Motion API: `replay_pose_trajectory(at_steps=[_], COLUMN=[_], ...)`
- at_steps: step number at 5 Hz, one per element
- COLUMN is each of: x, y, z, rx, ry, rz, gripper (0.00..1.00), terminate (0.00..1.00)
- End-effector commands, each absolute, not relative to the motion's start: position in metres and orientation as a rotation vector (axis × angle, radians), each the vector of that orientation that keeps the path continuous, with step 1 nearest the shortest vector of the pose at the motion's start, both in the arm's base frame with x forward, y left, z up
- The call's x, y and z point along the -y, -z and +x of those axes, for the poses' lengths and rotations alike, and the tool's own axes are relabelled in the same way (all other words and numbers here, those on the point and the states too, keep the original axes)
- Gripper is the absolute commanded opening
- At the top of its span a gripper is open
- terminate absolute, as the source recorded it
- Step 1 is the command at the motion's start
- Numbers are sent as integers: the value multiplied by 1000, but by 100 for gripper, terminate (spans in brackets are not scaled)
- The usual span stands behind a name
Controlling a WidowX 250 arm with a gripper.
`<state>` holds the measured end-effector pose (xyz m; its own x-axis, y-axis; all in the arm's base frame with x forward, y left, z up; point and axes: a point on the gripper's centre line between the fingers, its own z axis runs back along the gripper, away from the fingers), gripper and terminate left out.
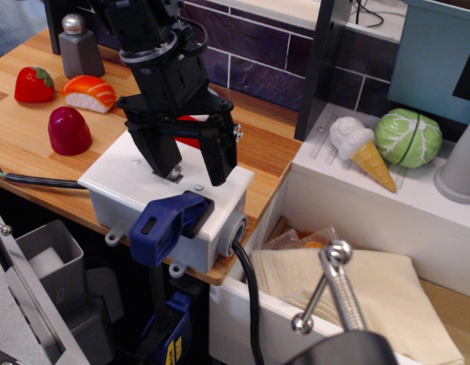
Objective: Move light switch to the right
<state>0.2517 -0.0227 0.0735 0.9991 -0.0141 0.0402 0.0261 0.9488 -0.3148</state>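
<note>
The light switch is a small silver lever on a metal plate set in the top of a white box. Only its base and plate show, because the gripper's left finger stands right against it and covers the lever. My black gripper hangs just above the box top with its jaws open. The right finger is to the right of the switch, near the box's right edge. Nothing is held.
A blue clamp handle grips the box's front edge. A black cable leaves the box's right side. A strawberry, sushi, a dark red fruit and a shaker sit on the wooden counter at the left. A white sink holds an ice cream cone and a cabbage at the right.
</note>
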Motion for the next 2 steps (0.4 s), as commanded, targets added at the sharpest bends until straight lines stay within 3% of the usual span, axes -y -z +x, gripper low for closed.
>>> replay_pose_trajectory(at_steps=[1,2], x=[34,30], y=[-78,-82], z=[252,258], rx=[29,51], ry=[58,50], rz=[-327,-306], gripper=[100,100], terminate=[0,100])
